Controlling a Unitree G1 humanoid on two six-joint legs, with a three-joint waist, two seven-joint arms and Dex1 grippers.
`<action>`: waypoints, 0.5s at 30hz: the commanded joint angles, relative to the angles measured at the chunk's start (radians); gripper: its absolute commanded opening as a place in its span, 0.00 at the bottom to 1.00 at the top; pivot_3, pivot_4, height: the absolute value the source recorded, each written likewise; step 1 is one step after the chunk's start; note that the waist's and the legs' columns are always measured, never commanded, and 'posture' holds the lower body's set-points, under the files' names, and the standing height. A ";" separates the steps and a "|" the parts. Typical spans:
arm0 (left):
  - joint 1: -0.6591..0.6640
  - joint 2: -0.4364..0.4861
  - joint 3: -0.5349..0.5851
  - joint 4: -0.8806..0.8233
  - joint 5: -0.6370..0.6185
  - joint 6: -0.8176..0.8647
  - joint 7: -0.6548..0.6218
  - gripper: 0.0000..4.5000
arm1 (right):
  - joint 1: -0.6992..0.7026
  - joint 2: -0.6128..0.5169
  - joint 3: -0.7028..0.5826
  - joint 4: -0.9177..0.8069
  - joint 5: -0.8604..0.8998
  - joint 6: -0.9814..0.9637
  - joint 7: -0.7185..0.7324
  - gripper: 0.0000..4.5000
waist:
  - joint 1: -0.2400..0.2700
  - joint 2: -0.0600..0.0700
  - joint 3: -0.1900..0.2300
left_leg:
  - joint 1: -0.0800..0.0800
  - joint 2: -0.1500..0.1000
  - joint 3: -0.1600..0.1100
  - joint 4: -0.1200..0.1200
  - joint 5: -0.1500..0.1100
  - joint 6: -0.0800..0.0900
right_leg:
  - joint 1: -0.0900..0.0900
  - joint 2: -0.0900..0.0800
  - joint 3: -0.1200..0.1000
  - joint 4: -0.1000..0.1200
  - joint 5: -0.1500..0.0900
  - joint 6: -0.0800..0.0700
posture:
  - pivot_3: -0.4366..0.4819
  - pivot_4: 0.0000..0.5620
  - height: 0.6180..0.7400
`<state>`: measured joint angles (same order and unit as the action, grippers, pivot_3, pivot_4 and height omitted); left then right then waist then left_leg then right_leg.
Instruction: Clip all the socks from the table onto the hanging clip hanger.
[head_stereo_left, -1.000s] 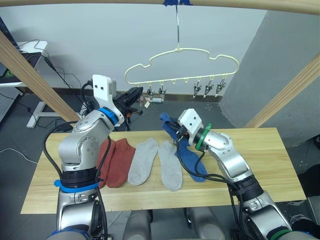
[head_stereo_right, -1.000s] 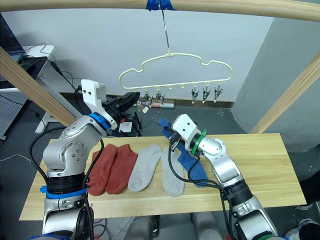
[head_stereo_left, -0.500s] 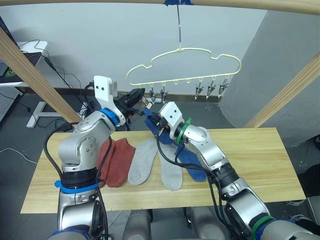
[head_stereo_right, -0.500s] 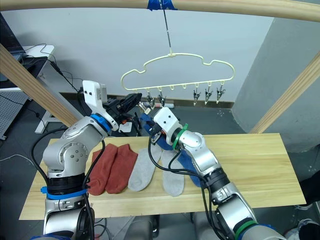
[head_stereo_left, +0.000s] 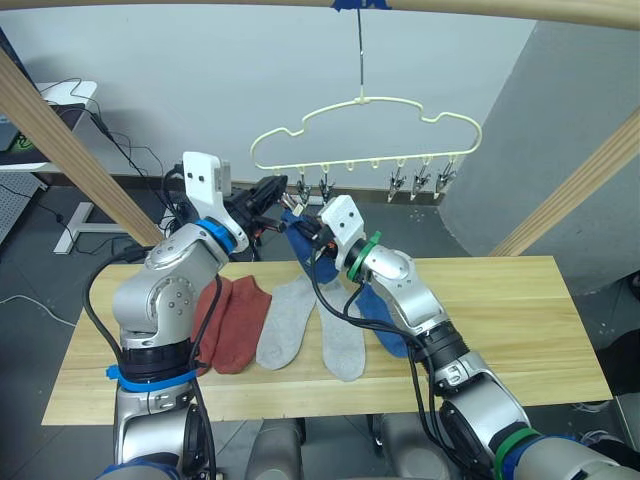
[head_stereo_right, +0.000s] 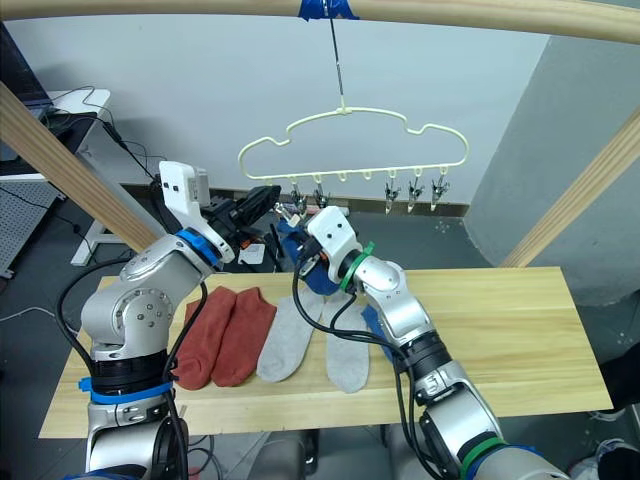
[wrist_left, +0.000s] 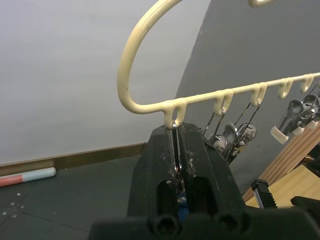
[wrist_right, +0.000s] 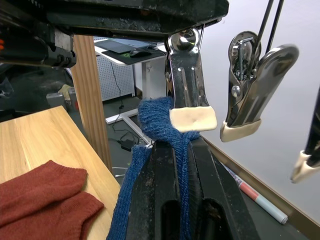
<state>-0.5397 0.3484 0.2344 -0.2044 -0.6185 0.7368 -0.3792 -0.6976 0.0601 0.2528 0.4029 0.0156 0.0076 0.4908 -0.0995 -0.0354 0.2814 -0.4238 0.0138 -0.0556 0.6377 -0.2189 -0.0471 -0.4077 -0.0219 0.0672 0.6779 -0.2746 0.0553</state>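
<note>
The cream clip hanger (head_stereo_left: 365, 130) hangs from the top pole. My left gripper (head_stereo_left: 279, 189) is shut on the hanger's leftmost clip (wrist_left: 176, 150), pinching its upper end. Just below it, my right gripper (head_stereo_left: 305, 226) is shut on a blue sock (wrist_right: 160, 117). It holds the sock's top edge up at that clip's cream pads (wrist_right: 192, 119); I cannot tell if the clip grips it. On the table (head_stereo_left: 520, 310) lie two rust-red socks (head_stereo_left: 232, 322), two grey socks (head_stereo_left: 287, 320) and a second blue sock (head_stereo_left: 385, 325), which my right arm partly hides.
Slanted wooden poles stand at the left (head_stereo_left: 70, 150) and right (head_stereo_left: 580, 190), under a top pole (head_stereo_left: 500, 8). Several bare clips (head_stereo_left: 420, 178) hang further right on the hanger. A desk with cables (head_stereo_left: 60, 100) stands at the back left.
My right arm has swung the blue sock left and up from above the table to the leftmost clip. My left gripper has stayed at that clip.
</note>
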 joint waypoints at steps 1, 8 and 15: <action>0.003 -0.009 -0.003 -0.078 -0.039 -0.006 -0.007 0.06 | -0.034 0.029 -0.018 -0.030 0.023 -0.047 -0.005 0.00 | 0.000 0.000 0.000 | 0.000 0.000 0.000 0.000 0.000 0.000 | 0.000 0.000 0.000 0.000 0.000 0.000 | 0.32 0.48 1.00; 0.021 0.001 -0.004 -0.091 -0.047 0.008 -0.016 0.53 | -0.029 0.036 -0.010 -0.034 0.019 -0.032 0.005 0.00 | 0.001 0.000 0.000 | -0.001 0.000 -0.002 0.004 0.000 0.000 | 0.000 0.000 -0.001 0.002 0.000 0.000 | 0.32 0.48 1.00; 0.033 0.010 -0.008 -0.091 -0.043 0.006 -0.011 0.54 | -0.018 0.033 0.000 -0.045 0.023 0.006 0.027 0.17 | 0.001 0.000 0.000 | -0.001 0.000 -0.001 0.005 0.000 0.000 | 0.000 0.001 -0.001 0.003 0.000 0.000 | 0.33 0.48 1.00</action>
<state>-0.5083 0.3497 0.2291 -0.2439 -0.6501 0.7555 -0.3836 -0.7160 0.0866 0.2516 0.4080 0.0240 0.0131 0.5043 -0.0989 -0.0352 0.2814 -0.4249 0.0138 -0.0571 0.6430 -0.2190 -0.0471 -0.4078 -0.0213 0.0659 0.6810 -0.2744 0.0550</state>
